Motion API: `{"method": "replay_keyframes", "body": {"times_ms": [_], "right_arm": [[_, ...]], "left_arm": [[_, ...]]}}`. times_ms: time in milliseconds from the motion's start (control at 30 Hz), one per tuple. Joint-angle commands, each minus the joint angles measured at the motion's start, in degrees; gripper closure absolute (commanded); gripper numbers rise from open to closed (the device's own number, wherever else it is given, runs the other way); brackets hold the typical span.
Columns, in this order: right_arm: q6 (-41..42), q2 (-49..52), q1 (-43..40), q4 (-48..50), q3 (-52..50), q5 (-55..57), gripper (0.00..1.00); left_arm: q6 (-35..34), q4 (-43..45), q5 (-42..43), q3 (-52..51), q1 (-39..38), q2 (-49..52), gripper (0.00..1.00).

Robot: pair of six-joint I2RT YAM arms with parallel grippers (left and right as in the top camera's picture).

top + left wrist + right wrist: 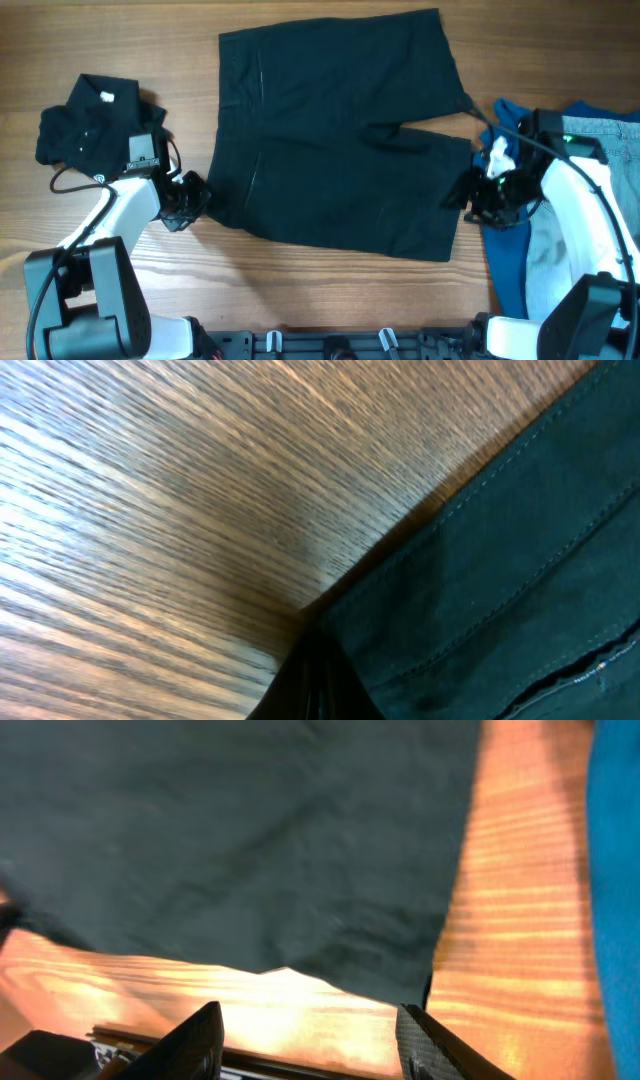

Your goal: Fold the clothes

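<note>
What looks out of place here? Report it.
Nothing spilled or torn. The small black shirt lies crumpled at the left edge; the blue top and light-blue denim jeans are heaped at the right. The large black shorts lie spread flat, slightly askew.

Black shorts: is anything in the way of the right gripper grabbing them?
No, nothing visible is. In the right wrist view only bare table lies between the open right gripper and the edge of the shorts. The blue top sits off to one side, not in between.
</note>
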Motion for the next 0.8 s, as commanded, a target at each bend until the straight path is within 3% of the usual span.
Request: {"method": "replay_keyframes", "body": {"times_ms": [0, 167, 367, 500, 600, 667, 767], "right_arm": [[6.4, -0.5, 0.3, 3.1, -9.2, 1.3, 0.43], [8.9, -0.5, 0.3, 8.1, -18.8, -6.0, 0.48], [15.6, -0.5, 0.3, 13.7, -23.0, -4.2, 0.56], [23.2, -0.5, 0.3, 18.4, -23.6, 1.1, 0.49], [23.9, -0.5, 0.3, 21.2, -23.6, 1.9, 0.49], [24.0, -0.5, 0.3, 21.9, -23.6, 1.9, 0.59], [23.6, -0.5, 0.3, 21.6, -23.6, 2.6, 0.96]], "left_arm": [[-0.5, 0.0, 2.3, -1.0, 0.0, 1.2, 0.96], [-0.1, -0.2, 2.3, -1.0, 0.0, 1.2, 0.96], [0.1, 0.0, 2.2, -1.0, 0.0, 1.2, 0.96], [0.1, 0.0, 2.2, -1.0, 0.0, 1.2, 0.96], [0.1, 0.0, 2.2, -1.0, 0.0, 1.2, 0.96], [0.1, 0.0, 2.2, -1.0, 0.0, 1.2, 0.96], [0.1, 0.0, 2.2, -1.0, 0.0, 1.2, 0.96]]}}
